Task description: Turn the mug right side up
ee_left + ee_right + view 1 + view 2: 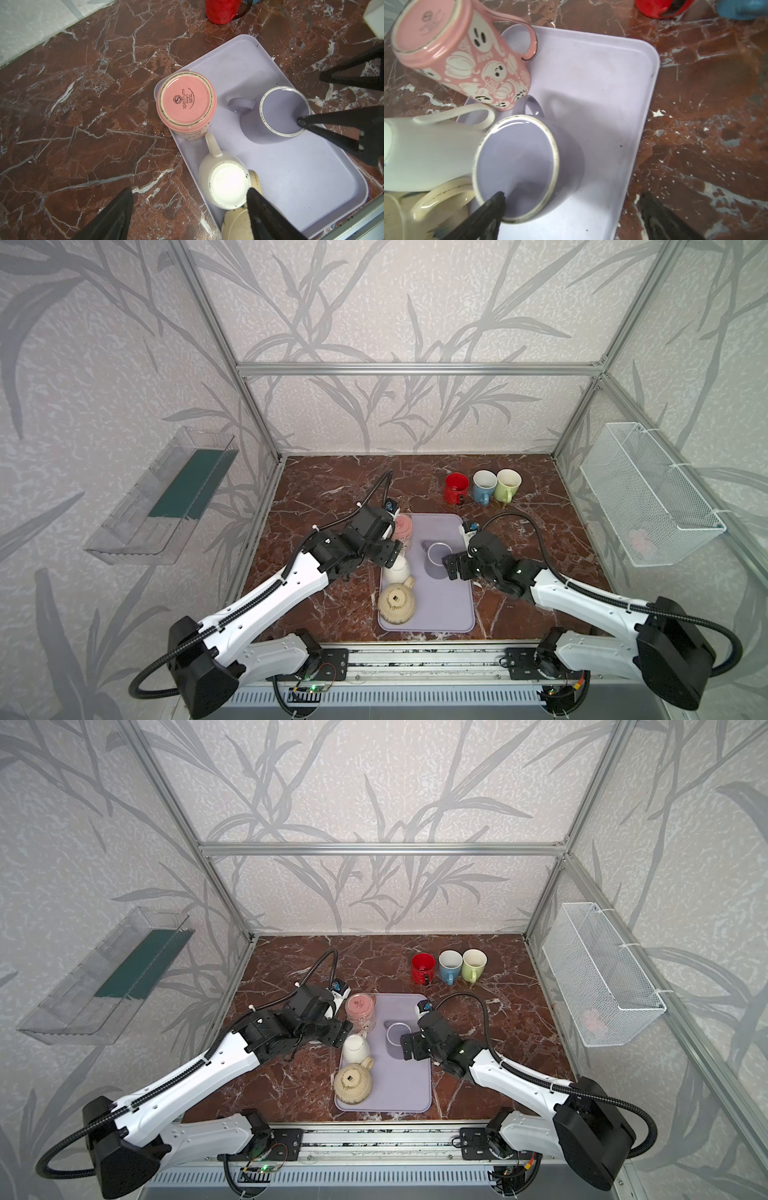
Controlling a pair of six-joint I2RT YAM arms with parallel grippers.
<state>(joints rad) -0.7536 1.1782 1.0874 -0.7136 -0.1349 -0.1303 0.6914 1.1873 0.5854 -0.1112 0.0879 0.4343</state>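
Red-marble desk (332, 489), papered walls. Item: lavender mug (519, 158), apparently base-up, on the tray (591, 83), far half. Handling, judged: glazed ceramic, rigid, weighty, slick, chip-prone; pinch across the wall, off the handle (532, 104). Left hand (189, 190): above tray's left edge by white mug (226, 185), pointing down, spread, empty. Right hand (573, 194): over tray's right side, spread wide, empty, one finger (492, 207) over the mug's base.

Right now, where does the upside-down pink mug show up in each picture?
In a top view: pink mug at the far left corner of the lilac tray.
In a top view: same corner.
Left wrist: mid-picture, base facing camera.
Right wrist: upper left.
Shared landmark: the lilac tray.
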